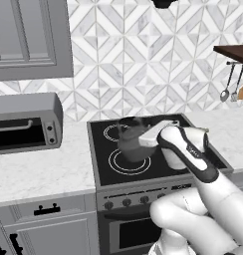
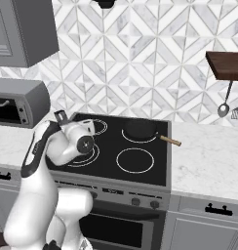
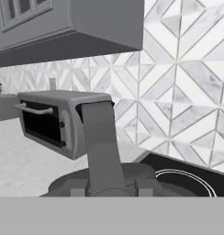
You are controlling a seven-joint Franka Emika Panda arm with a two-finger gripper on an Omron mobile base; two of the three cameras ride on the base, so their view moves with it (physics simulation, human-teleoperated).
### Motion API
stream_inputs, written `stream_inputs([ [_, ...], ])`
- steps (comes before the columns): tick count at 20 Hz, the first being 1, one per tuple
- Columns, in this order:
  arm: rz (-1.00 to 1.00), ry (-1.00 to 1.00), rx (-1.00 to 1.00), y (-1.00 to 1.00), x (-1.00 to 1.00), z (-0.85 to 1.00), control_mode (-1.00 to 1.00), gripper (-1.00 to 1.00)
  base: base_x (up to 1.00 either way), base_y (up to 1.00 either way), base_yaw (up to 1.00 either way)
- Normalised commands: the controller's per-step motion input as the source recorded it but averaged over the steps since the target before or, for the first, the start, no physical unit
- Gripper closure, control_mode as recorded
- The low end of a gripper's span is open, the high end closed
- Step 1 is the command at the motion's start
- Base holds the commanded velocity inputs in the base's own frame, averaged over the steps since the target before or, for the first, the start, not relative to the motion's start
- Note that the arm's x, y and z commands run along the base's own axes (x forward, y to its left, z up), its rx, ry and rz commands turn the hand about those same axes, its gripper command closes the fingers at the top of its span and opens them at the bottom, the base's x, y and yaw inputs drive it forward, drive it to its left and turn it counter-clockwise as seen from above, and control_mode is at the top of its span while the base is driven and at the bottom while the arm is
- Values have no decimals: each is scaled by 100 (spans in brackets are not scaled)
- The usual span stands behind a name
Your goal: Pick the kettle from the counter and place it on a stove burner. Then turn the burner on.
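The dark grey kettle point(image 1: 129, 145) stands over the front-left stove burner point(image 1: 124, 166) of the black cooktop; whether it rests on the glass or hangs just above it, I cannot tell. My gripper point(image 1: 141, 133) reaches in from the right and is shut on the kettle's arched handle. In the hand view the handle point(image 3: 101, 147) rises between the gripper point(image 3: 111, 187) fingertips, above the kettle's rounded top point(image 3: 132, 173). From the right base view my hand hides the kettle, and part of the burner point(image 2: 93, 155) rings shows beside it. The white marble counter point(image 1: 44, 172) lies left of the stove.
A toaster oven point(image 1: 24, 124) sits on the left counter. A black frying pan point(image 2: 140, 129) occupies the back-right burner. Control knobs point(image 1: 126, 201) line the stove front. Utensils point(image 2: 224, 108) hang under a wooden shelf above the right-hand counter point(image 2: 208, 156). A wall cabinet point(image 1: 31, 37) hangs upper left.
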Motion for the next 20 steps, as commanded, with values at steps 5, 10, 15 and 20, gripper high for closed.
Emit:
stream_inputs([
  [5,-1,-1,-2,1,32,-44,-100,100,0,0,0],
  [10,-3,0,-1,16,34,-40,-100,100,0,0,0],
  [15,-3,0,0,19,38,-37,-100,100,0,0,0],
  [20,-3,0,0,17,40,-31,-100,100,0,0,0],
])
